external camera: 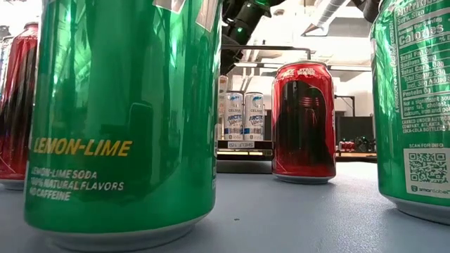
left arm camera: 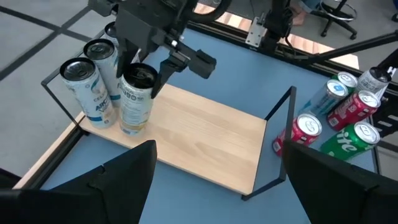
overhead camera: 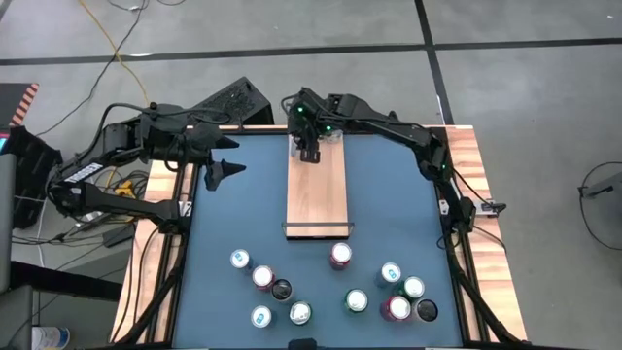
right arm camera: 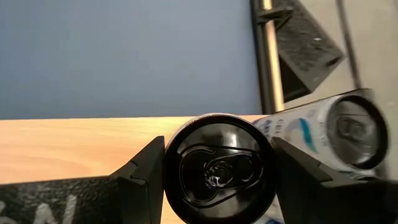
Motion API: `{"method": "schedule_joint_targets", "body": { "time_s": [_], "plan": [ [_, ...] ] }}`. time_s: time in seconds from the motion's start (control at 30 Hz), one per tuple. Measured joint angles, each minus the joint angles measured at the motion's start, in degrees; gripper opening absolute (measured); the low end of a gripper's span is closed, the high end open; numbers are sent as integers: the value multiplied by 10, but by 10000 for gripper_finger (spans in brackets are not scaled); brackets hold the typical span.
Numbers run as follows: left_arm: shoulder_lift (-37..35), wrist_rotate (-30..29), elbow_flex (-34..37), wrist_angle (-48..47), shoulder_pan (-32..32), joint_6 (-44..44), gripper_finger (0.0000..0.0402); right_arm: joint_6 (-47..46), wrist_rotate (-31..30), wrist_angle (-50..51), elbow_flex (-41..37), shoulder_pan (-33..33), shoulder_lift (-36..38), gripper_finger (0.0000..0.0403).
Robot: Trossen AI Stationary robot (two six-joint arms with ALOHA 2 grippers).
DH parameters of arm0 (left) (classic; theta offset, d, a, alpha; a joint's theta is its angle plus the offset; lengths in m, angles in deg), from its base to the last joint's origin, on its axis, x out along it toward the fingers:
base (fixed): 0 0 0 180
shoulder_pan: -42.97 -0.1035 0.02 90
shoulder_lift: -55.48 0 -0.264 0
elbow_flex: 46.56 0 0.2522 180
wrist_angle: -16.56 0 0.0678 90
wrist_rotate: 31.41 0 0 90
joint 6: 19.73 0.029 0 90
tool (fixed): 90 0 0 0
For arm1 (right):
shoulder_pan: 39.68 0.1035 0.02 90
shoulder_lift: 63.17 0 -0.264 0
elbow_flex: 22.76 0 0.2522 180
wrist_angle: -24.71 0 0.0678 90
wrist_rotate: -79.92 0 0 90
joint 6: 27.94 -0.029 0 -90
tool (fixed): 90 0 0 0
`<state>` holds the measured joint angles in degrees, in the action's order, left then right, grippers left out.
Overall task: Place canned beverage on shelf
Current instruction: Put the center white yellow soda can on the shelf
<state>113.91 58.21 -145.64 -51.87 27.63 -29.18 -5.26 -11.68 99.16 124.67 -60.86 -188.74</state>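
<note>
Along the near edge of the desk (overhead camera: 233, 194), loose cans (overhead camera: 339, 256) stood in two groups, one toward the near left corner and one toward the near right corner. In the low view a green lemon-lime can (external camera: 119, 119) filled the foreground, with a red can (external camera: 303, 121) standing behind it.

The shelf (overhead camera: 317, 190) lay along the middle of the desk, running from its centre to the far edge, a wire rail (left arm camera: 283, 134) at its near end.

At the shelf's far end the right claw (overhead camera: 309, 146) was closed partway about a black-topped can (right arm camera: 217, 168), one finger (right arm camera: 140, 180) against each side of it. The can stood upright on the plank. Two white cans (left arm camera: 87, 90) stood just beside it at the far rail; whether they touched it could not be told.

The left claw (overhead camera: 225, 165) hung over the desk's far left corner, well apart from the shelf, fingers (left arm camera: 118, 180) spread wide and holding nothing.
</note>
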Motion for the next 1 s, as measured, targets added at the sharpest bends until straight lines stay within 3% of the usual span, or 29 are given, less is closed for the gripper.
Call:
{"method": "schedule_joint_targets", "body": {
  "time_s": [1.0],
  "plan": [
    [0, -8, 0, 2, 0, 42, 332, 10, 3, 16, 0, 0, -4, 215]
  ]
}}
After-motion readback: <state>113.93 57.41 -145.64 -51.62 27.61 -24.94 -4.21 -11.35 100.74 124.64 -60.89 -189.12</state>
